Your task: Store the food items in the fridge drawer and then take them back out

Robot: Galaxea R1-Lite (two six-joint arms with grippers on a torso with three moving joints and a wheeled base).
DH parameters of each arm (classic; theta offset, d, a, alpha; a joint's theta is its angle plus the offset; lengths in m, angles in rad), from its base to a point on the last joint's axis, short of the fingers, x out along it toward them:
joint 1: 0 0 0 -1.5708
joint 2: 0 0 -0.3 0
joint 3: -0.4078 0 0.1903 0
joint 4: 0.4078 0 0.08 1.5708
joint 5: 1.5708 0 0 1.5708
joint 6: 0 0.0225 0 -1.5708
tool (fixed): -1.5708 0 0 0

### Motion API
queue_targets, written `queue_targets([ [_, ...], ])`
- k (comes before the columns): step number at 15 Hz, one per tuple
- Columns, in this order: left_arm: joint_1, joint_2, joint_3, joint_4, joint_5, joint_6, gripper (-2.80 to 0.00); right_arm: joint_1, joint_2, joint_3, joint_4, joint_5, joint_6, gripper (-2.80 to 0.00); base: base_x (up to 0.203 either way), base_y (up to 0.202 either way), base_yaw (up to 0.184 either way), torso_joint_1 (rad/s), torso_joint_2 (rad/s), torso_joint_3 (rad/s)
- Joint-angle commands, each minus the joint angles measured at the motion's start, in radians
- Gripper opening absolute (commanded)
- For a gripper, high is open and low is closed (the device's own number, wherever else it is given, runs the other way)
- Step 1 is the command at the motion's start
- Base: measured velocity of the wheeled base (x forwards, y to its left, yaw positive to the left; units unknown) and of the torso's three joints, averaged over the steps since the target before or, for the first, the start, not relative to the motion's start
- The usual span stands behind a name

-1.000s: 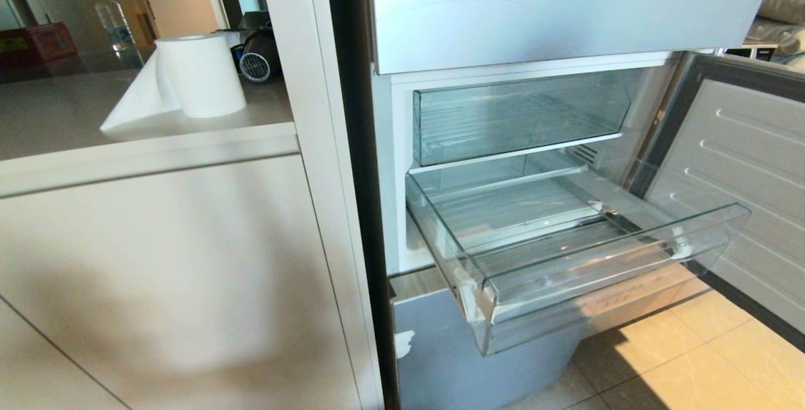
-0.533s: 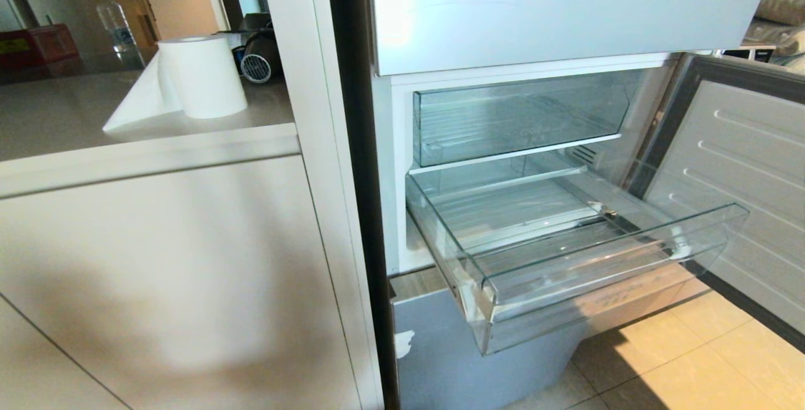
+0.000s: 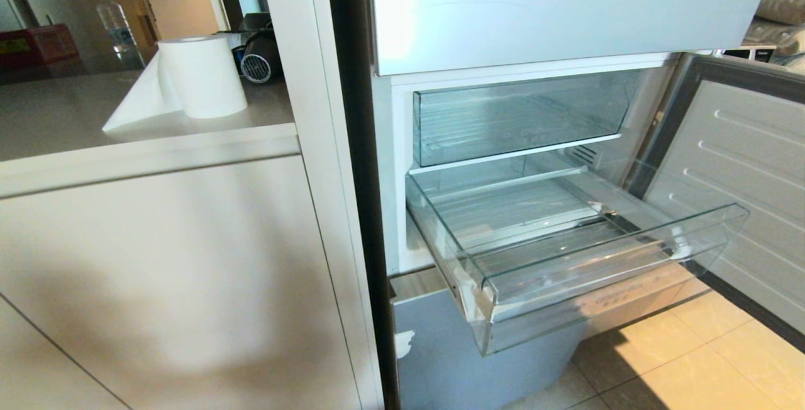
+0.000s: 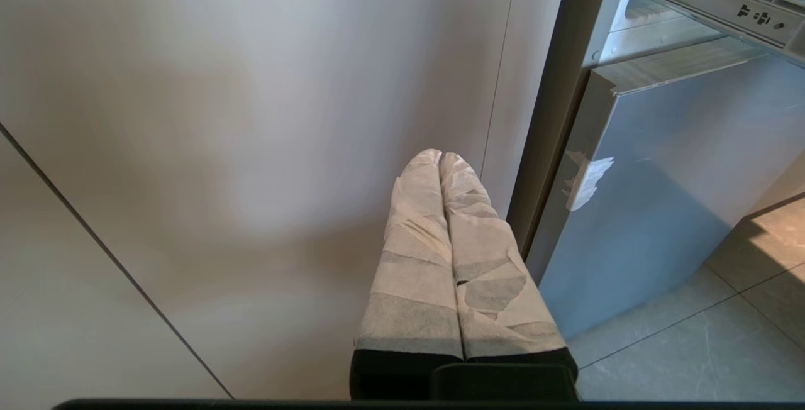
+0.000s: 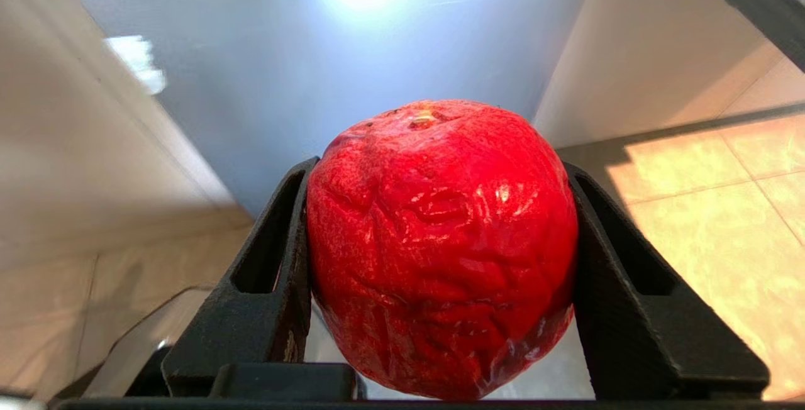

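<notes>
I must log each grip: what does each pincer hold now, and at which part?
The right pincer holds the red apple-like fruit, one finger on each opposite side, stem dimple facing away from the wrist. The left pincer is shut and holds nothing.

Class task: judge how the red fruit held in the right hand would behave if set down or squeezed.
The red fruit is round, so it would probably roll on the drawer's floor. Its glossy skin may slip between the right hand's fingers. Its wrinkled surface suggests it dents under pressure.
</notes>
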Motion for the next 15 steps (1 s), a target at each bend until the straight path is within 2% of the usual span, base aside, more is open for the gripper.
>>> queue_targets([
  [1, 0.000, 0.001, 0.002, 0.000, 0.000, -0.001, -2.80, -0.076, -0.007, 0.010, -0.003, 0.004, -0.018, -2.80, 0.000, 0.000, 0.000, 0.000, 0.00, 0.000],
  [2, 0.000, 0.001, 0.002, 0.000, 0.000, -0.001, -2.80, -0.134, -0.030, 0.012, -0.004, 0.017, -0.069, -2.80, 0.000, 0.000, 0.000, 0.000, 0.00, 0.000],
  [3, 0.000, 0.001, 0.002, 0.000, 0.000, 0.001, -2.80, -0.150, -0.046, 0.012, -0.003, 0.025, -0.096, -2.80, 0.000, 0.000, 0.000, 0.000, 0.00, 0.000],
  [7, 0.000, 0.000, 0.002, -0.002, 0.000, -0.002, -2.80, -0.122, -0.274, 0.013, -0.002, 0.027, -0.084, -2.80, 0.000, 0.000, 0.000, 0.000, 0.00, 0.000],
  [15, 0.000, 0.001, 0.002, -0.002, 0.000, -0.002, -2.80, -0.112, -0.270, 0.013, 0.000, 0.024, -0.071, -2.80, 0.001, 0.000, -0.010, 0.000, 0.00, 0.001],
])
